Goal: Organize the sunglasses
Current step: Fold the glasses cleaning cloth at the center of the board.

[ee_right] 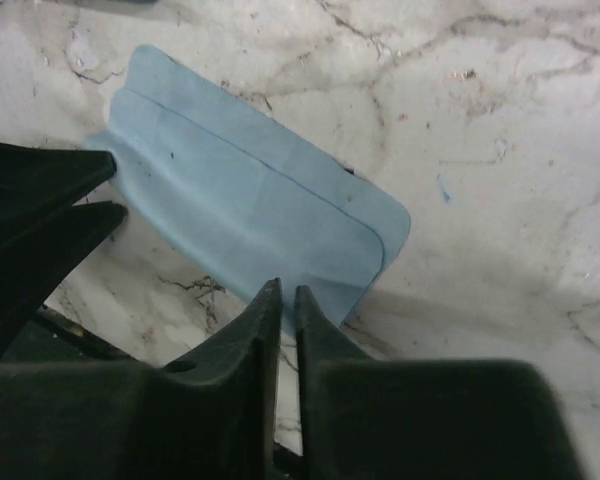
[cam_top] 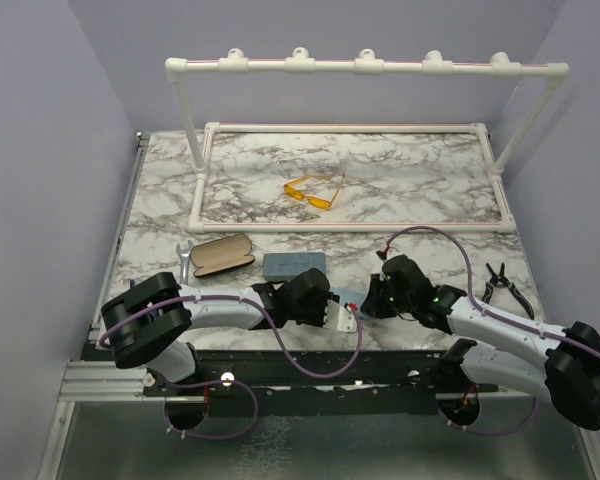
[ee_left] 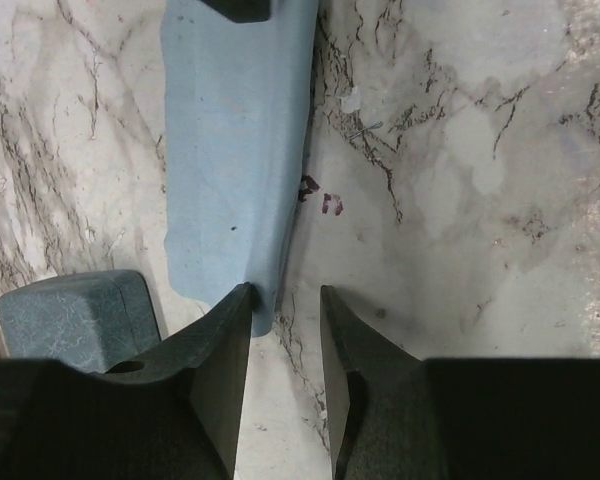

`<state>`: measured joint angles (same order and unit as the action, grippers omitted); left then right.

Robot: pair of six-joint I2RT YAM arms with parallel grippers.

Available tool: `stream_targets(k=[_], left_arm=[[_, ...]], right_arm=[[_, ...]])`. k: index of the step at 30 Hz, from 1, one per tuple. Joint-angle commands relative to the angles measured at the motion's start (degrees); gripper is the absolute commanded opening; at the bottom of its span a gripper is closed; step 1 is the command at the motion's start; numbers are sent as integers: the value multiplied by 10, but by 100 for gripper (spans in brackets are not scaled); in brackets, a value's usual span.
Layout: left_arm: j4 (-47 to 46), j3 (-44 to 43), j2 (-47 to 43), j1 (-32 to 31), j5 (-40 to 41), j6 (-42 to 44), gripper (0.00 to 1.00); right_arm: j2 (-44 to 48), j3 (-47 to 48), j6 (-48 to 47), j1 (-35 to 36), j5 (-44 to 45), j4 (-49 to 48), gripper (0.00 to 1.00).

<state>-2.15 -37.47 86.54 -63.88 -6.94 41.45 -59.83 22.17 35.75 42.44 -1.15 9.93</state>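
The yellow-orange sunglasses (cam_top: 310, 192) lie open on the marble inside the white pipe frame, far from both arms. A dark pair (cam_top: 504, 284) of pliers lies open at the table's right edge. Both grippers meet low at the near middle over a light blue cloth (ee_left: 235, 150) lying flat with one end folded over. My left gripper (ee_left: 285, 292) is open, bare marble between its fingers, its left tip at the cloth's end. My right gripper (ee_right: 286, 290) is nearly shut, its tips on the cloth's (ee_right: 250, 190) near edge; I cannot tell whether it pinches it.
An open black oval case (cam_top: 221, 256) with a tan lining and a grey-blue rectangular case (cam_top: 293, 265) lie left of the cloth; the grey-blue case (ee_left: 75, 315) is beside my left fingers. A small wrench (cam_top: 185, 262) lies further left. The white pipe frame (cam_top: 365, 66) spans the back.
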Motion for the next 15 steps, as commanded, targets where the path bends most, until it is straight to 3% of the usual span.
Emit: stream_targets(k=[1, 3, 6, 15], left_arm=[[-7, 6, 6, -4, 38, 9, 34], [-7, 6, 4, -4, 43, 10, 34], [-3, 6, -1, -4, 43, 10, 33], [35, 6, -30, 8, 10, 36, 28]], right_arm=[[12, 31, -22, 3, -36, 101, 23], [16, 50, -30, 3, -26, 138, 35], [31, 62, -48, 3, -15, 158, 46], [34, 31, -31, 24, -10, 100, 49]])
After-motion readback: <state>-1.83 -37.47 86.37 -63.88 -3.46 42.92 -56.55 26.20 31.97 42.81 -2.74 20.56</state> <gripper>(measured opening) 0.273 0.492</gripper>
